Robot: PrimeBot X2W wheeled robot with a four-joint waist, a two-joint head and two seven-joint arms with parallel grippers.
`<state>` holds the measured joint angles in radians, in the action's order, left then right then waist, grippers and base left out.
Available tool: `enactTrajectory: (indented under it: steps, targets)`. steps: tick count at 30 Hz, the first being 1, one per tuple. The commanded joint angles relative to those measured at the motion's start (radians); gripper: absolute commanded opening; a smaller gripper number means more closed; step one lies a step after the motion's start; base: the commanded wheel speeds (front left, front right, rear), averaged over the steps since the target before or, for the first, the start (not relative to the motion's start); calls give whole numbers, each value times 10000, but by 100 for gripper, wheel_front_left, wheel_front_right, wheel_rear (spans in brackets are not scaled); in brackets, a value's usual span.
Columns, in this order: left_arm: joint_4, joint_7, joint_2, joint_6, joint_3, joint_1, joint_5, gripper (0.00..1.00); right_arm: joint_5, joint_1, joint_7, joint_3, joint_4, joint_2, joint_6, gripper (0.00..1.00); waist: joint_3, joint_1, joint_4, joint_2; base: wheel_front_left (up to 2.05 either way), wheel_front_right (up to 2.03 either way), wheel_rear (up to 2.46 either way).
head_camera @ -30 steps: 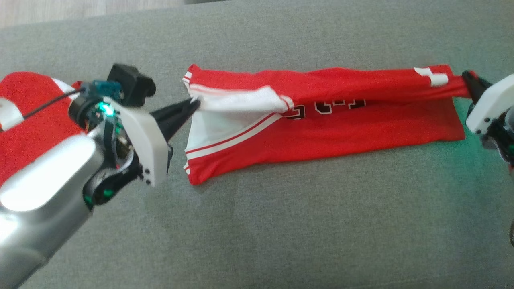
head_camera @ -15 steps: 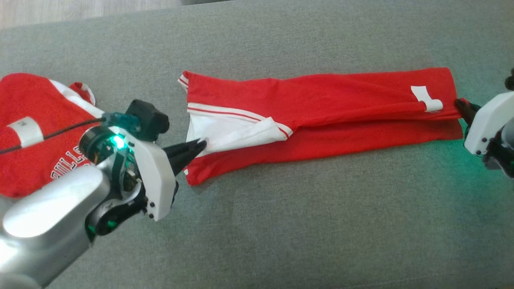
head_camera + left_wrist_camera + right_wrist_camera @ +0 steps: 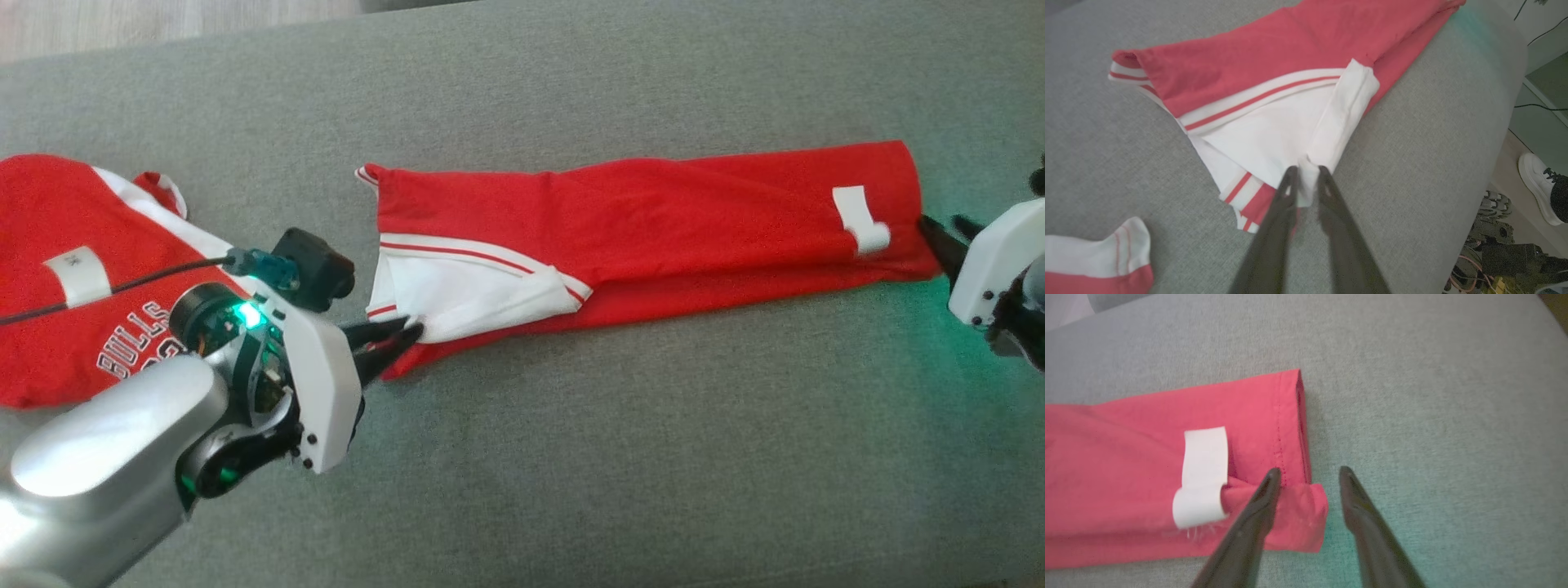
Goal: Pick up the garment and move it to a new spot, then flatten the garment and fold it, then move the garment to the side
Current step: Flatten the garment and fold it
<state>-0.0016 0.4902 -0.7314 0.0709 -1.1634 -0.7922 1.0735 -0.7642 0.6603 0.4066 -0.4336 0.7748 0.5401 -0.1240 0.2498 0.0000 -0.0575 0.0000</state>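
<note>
Grey upholstered surface (image 3: pixel 571 457) carries all items. Left hand (image 3: pixel 1304 171): closed, fingertips pinching a white fold at the near corner of the red jersey's (image 3: pixel 653 212) armhole end. Right hand (image 3: pixel 1309 471): fingers spread apart, gripping nothing. One fingertip lies over the turned-up red corner at the hem end; the other is over bare upholstery just beside it. The jersey lies folded lengthwise in a long band between the two hands, flat on the surface, white striped trim toward the left hand. A white tag (image 3: pixel 1204 457) sits near the hem. A second jersey (image 3: pixel 49 327), lettered "BULLS", lies beyond the left arm, apart from the first. A white shoe (image 3: pixel 1541 188) stands on the floor past the surface edge.
</note>
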Motion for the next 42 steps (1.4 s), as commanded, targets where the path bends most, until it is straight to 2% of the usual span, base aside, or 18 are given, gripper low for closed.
enactTrajectory:
  steps: [1, 5, 8, 11, 15, 17, 20, 21, 22, 23, 27, 31, 34, 38, 39, 42]
  targets:
    - [-146, -210, -366, -70, 544, -318, -145, 100, 127, -37, -293, 141, -187, 133, -67, 100, -49, 0, -46, 0, 0, 0, 0]
    - [240, -913, -266, -430, 661, -235, -632, 100, -13, 82, -972, 743, 10, -140, -67, 100, -179, 0, -156, 0, 0, 0, 0]
    - [558, -1812, 43, -827, 1049, 50, -508, 100, 72, 56, -1659, 885, -224, -249, -67, 100, -279, 0, -206, 0, 0, 0, 0]
    - [901, -3245, 428, -1429, 1761, 305, -432, 100, 202, -28, -2747, 1112, -588, -337, -67, 100, -433, 0, -235, 0, 0, 0, 0]
    - [1493, -5843, 1044, -2297, 2954, 763, -448, 100, 343, -226, -4166, 1309, -1364, -589, -67, 100, -679, 0, -273, 0, 0, 0, 0]
    - [1649, -6912, 1357, -2472, 3390, 1076, -422, 100, 536, -409, -4849, 1335, -1857, -726, -67, 100, -803, 0, -280, 0, 0, 0, 0]
    - [1611, -7463, 1983, -2561, 4307, 1683, -292, 100, 921, -799, -5834, 1540, -2558, -1023, -67, 100, -951, 0, -266, 0, 0, 0, 0]
    - [1518, -7498, 2217, -2560, 4692, 1914, -389, 100, 1006, -970, -6051, 1671, -2761, -1193, -67, 100, -992, 0, -259, 0, 0, 0, 0]
    - [1518, -7498, 2217, -2560, 4692, 1914, -389, 100, 1006, -970, -6051, 1671, -2761, -1193, -67, 100, -992, 0, -259, 0, 0, 0, 0]
    - [1345, -7507, 2479, -2568, 5207, 2155, -697, 100, 1150, -1154, -6215, 1788, -2966, -1343, -67, 100, -1016, 0, -243, 0, 0, 0, 0]
    - [861, -7515, 3543, -2440, 6958, 3538, -2503, 100, 2040, -2060, -6534, 2252, -3589, -2061, -67, 100, -1091, 0, -212, 0, 0, 0, 0]
    - [765, -7517, 4710, -2086, 8277, 4934, -4036, 100, 2979, -2907, -6621, 2710, -3796, -2869, -67, 100, -1127, 0, -197, 0, 0, 0, 0]
    - [843, -7518, 5334, -1603, 8914, 5597, -5093, 100, 3609, -3310, -6646, 2985, -3868, -3283, -67, 100, -1096, 0, -147, 0, 0, 0, 0]
    - [1106, -7518, 5953, -863, 9445, 5964, -5943, 100, 4086, -3559, -6659, 3334, -3953, -3610, -67, 100, -1039, 0, -62, 0, 0, 0, 0]
    - [1226, -7519, 6163, -562, 9675, 5993, -6239, 100, 4212, -3607, -6661, 3440, -3991, -3691, -67, 100, -1015, 0, -23, 0, 0, 0, 0]
    - [1369, -7519, 6384, -230, 9939, 5951, -6644, 100, 4333, -3605, -6599, 3575, -3975, -3732, -67, 100, -966, 0, 17, 0, 0, 0, 0]
